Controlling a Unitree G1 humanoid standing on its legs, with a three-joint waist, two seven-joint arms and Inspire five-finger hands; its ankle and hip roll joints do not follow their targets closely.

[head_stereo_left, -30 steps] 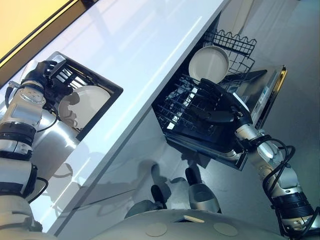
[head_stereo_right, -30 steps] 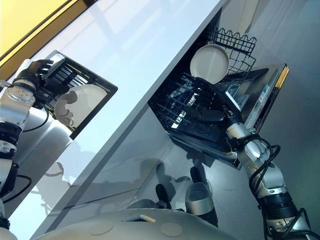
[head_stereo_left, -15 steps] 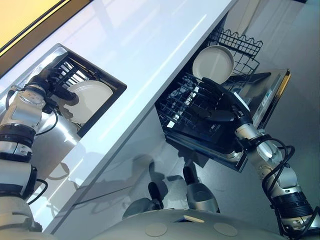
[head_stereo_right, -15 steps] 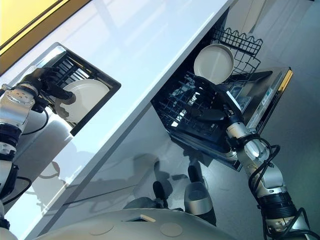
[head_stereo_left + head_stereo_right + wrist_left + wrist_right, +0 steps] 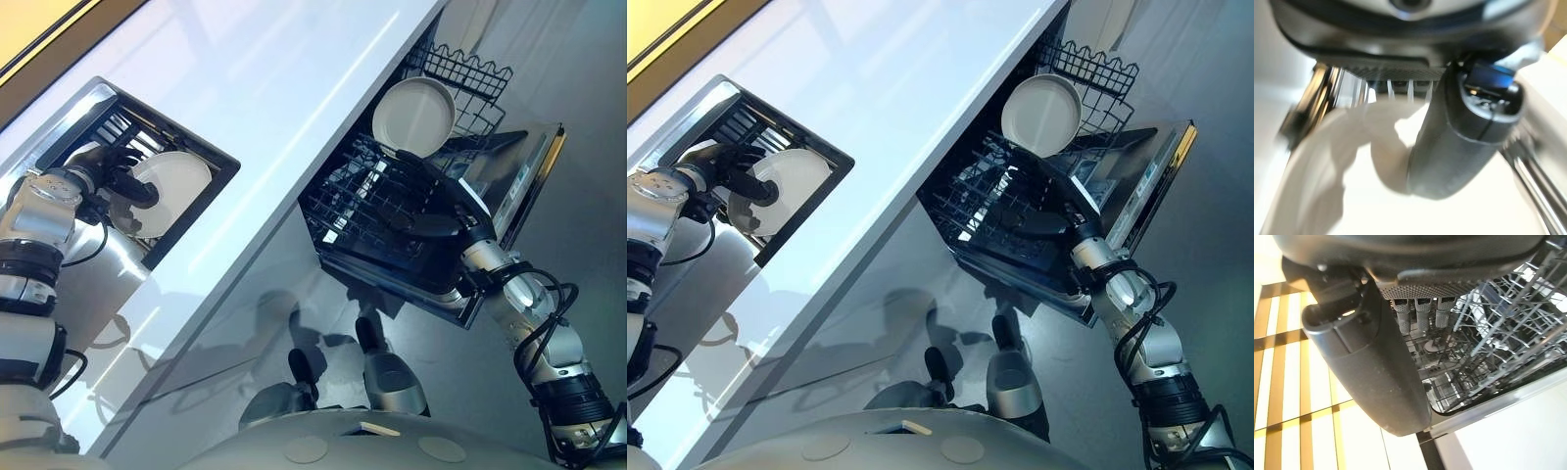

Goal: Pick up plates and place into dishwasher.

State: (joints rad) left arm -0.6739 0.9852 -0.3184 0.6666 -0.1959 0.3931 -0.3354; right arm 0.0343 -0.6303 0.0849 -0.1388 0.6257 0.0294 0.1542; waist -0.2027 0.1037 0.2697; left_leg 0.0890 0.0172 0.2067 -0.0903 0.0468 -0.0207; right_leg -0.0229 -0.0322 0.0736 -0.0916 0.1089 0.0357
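Left hand (image 5: 116, 179) now down in the dark rack (image 5: 211, 157) set into the white counter (image 5: 284, 88), where a second ago it sat higher, at the rack's far corner, off the dish. Thumb now held over the face of the white plate (image 5: 176, 181) standing in that rack, fingers gone behind the rim; in the left wrist view the thumb (image 5: 1459, 132) hovers over the pale plate (image 5: 1327, 161). Not yet clamped on the plate's edge, nor lifted, plate seated among the rack's tines as before.

Beyond the counter's front edge, dishwasher (image 5: 519, 186) door dropped open, lower basket (image 5: 362, 211) pulled out. One white plate (image 5: 413, 115) already lying face up at the basket's far end, unchanged over the last second. Right hand (image 5: 426, 211) hovering over the basket's wires, fingers straight and relaxed, holding nothing, barely moved; right wrist view looking down through the basket tines (image 5: 1488, 333).

Judgement: grasp on the second plate still to be made; lift out of the rack next, then carry across to the basket beside the first plate. Risk: rim catching on tines during the lift.
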